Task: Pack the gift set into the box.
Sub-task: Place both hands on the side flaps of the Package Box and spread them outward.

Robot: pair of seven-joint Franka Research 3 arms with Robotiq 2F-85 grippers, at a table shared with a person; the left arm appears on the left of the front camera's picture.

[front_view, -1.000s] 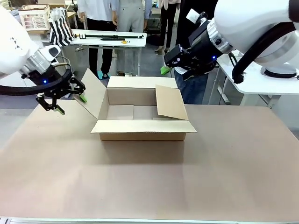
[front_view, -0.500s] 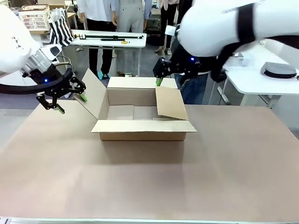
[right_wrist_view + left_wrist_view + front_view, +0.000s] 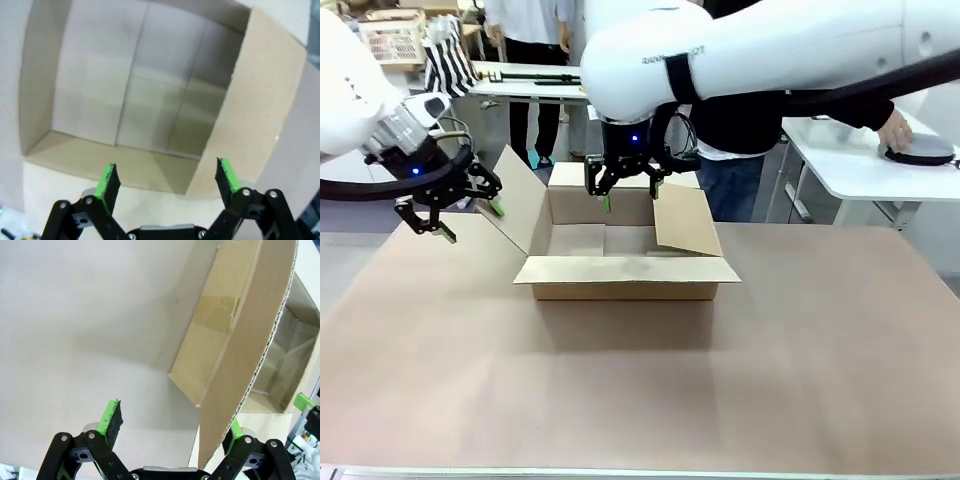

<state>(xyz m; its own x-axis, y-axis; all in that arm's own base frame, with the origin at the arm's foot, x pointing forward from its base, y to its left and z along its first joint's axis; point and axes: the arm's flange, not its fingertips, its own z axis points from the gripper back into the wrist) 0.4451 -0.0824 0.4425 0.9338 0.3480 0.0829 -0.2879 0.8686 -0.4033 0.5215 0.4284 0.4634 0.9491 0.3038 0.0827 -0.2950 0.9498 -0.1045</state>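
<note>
Most of the desk (image 3: 640, 390) toward its near edge lies bare. The box (image 3: 625, 291) sits midway between the left and right edges, nearer the far edge, with its long axis running left to right. Its near flap (image 3: 625, 268) is folded out flat, its left flap (image 3: 517, 200) stands tilted outward, and its right flap (image 3: 682, 220) leans in over the opening. The left gripper (image 3: 474, 223) hangs outside the box at that left flap with its fingers spread. In the left wrist view the flap's corrugated edge runs down between the fingers of the left gripper (image 3: 172, 420), close to one pad, but contact cannot be told. The right gripper (image 3: 631, 196) is the nearer to the opening. It hangs, fingers spread and holding nothing, over the far middle part of the box, so the interior lies straight below it. The right wrist view looks past the right gripper (image 3: 166, 172) onto a bare box (image 3: 125, 100) floor. The leaning flap narrows the opening and hides the floor's right end; the near wall hides a strip from the front. Beyond the far edge a person stands with a hand (image 3: 895, 130) on a white side table (image 3: 850, 175).
</note>
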